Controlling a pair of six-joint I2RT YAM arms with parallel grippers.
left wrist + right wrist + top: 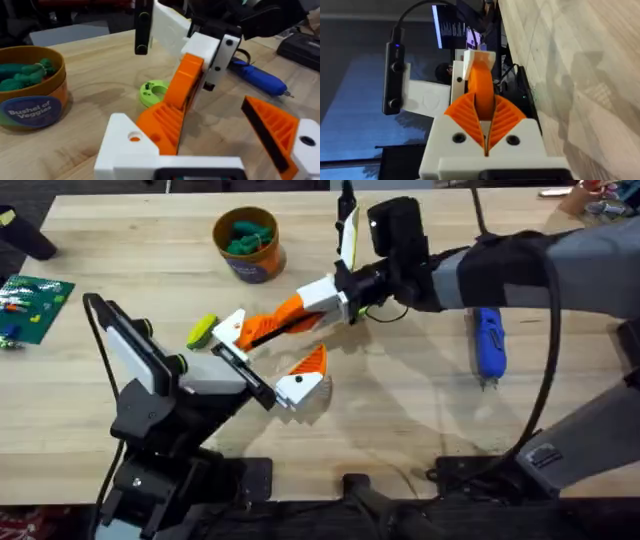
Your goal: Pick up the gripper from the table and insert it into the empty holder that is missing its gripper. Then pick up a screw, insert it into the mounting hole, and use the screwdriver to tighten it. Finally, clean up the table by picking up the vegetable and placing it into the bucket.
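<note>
Wooden desk [400, 410]: right gripper [262, 330], jaws pinching an orange-white finger piece [480, 95], meets left gripper [260, 365], jaws spread. Screwdriver [488, 345] lies right; bucket [248, 245] far.

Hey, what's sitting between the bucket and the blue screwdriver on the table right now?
In the overhead view, the right arm's wrist and its camera cross between the bucket and the screwdriver; the right gripper reaches left past that stretch.

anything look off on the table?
Nothing spilled or damaged. The vegetable lies on the table beside the left end effector, not in the bucket; the screwdriver lies flat near the right arm.
</note>
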